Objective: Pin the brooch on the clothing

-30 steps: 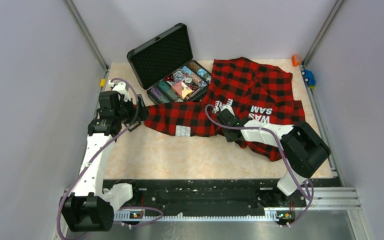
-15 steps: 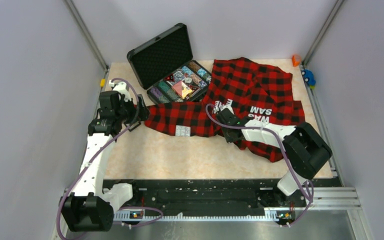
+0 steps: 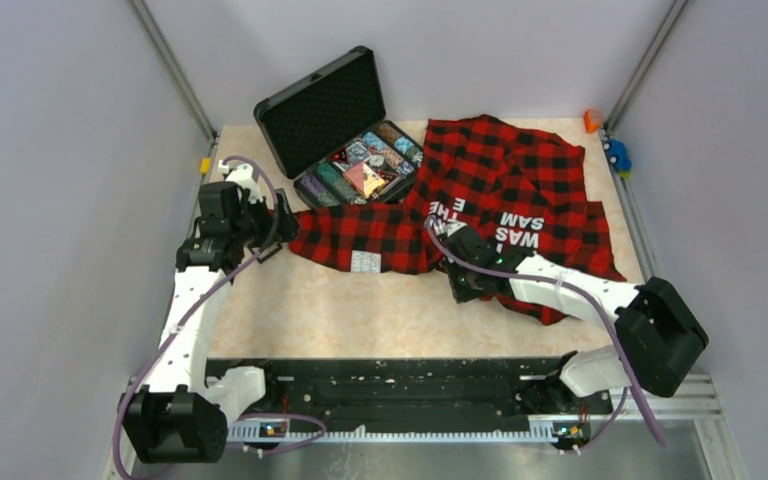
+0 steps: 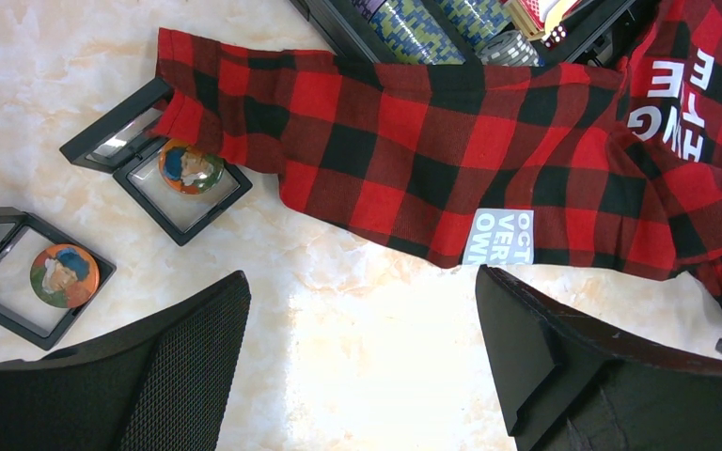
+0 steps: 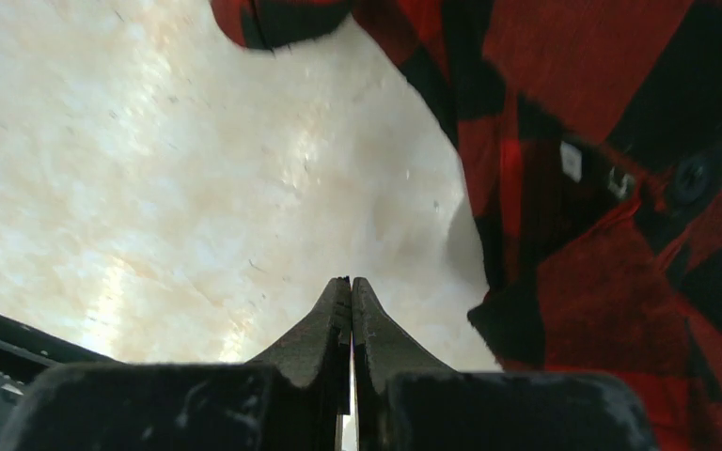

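The clothing (image 3: 520, 180), a red-and-black checked shirt with white lettering, lies spread on the table's right half, one sleeve (image 4: 376, 141) stretching left. Two round orange-and-blue brooches (image 4: 188, 167) (image 4: 64, 274) sit in open black display boxes beside the sleeve's cuff. My left gripper (image 3: 278, 225) (image 4: 362, 277) hovers open over bare table just short of the sleeve, holding nothing. At the shirt's near edge (image 5: 620, 282), my right gripper (image 3: 457, 290) (image 5: 351, 282) is shut over bare table with nothing between its fingers. The brooches are hidden in the top view.
An open black case (image 3: 325, 110) with chips and cards (image 4: 414, 23) stands at the back, touching the shirt. Small orange (image 3: 592, 120) and blue (image 3: 617, 155) objects sit on the right rail, a yellow one (image 3: 205, 165) on the left. A black rail (image 3: 410, 385) borders the near edge.
My right arm has drawn back toward the near side, carrying its shut gripper off the lettered part of the shirt to the shirt's near edge. The left arm has not moved.
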{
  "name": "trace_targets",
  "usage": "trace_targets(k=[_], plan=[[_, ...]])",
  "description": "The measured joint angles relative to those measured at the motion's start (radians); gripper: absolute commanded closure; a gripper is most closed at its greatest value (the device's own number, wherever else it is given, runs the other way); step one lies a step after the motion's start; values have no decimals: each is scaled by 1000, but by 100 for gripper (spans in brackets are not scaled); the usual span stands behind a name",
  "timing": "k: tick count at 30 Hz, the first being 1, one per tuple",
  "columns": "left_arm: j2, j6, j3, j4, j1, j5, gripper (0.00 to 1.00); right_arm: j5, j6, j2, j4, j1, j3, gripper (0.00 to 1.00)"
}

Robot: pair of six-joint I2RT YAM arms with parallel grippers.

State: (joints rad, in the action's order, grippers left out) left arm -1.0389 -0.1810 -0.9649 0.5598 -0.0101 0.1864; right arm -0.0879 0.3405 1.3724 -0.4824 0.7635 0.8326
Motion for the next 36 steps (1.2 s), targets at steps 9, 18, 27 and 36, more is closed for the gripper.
trace_targets(k=[9,18,27,36], plan=[[0,0,0,0,7,-1,7,-230,73,129,-50,105,28,77],[0,0,0,0,19,3,7,-379,74,244,-83,103,127,70],[0,0,0,0,19,8,7,-407,44,284,-79,60,132,71],[0,0,0,0,19,8,7,-396,27,308,-44,38,129,78]])
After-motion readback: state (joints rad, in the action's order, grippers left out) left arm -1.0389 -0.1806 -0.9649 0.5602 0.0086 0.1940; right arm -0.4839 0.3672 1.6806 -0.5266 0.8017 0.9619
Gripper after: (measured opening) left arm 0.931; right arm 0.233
